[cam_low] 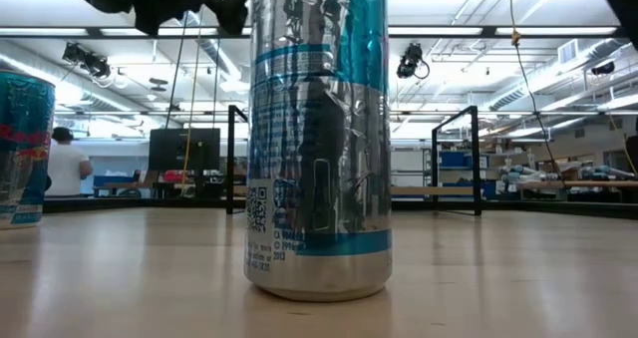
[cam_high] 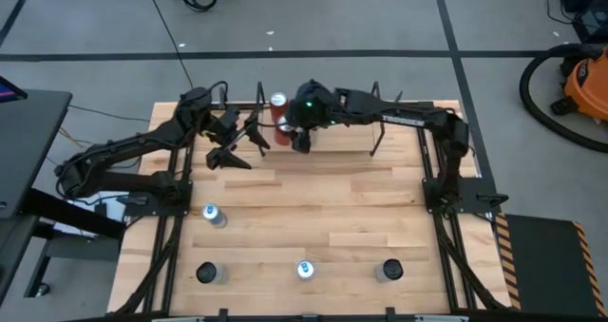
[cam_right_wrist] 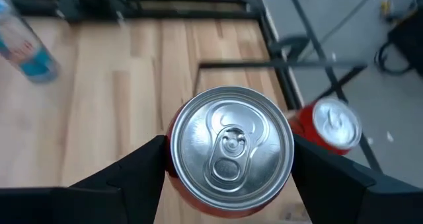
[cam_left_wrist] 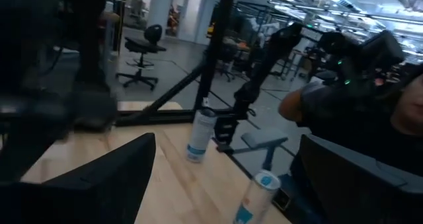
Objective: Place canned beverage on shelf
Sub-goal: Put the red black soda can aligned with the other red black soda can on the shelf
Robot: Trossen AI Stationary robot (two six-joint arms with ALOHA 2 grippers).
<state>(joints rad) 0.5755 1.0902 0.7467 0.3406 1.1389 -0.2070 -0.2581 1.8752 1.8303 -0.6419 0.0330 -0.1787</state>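
Right wrist view looks straight down on the silver lid of a red can seated between the two dark fingers of the right pincer, which stands part-way open because the can's body fills the gap; the fingers press its sides, so the can is held upright, pull-tab up. A second red can stands just beside it, next to a thin black rod of the shelf.

In the high view the right pincer sits at the far middle of the wooden surface, inside the shelf, whose black uprights frame that far strip. The held can is close beside the second can, which stands at the far edge. Gripping from the sides with the lid up seems meant to let the can go down flat on its base next to its neighbour. I cannot tell whether its base is on the board yet.

The left pincer waits just to the left of the shelf, its fingers spread wide and holding nothing.

Four silver-and-blue cans stand on the near half, well apart from the shelf; one fills the low view.
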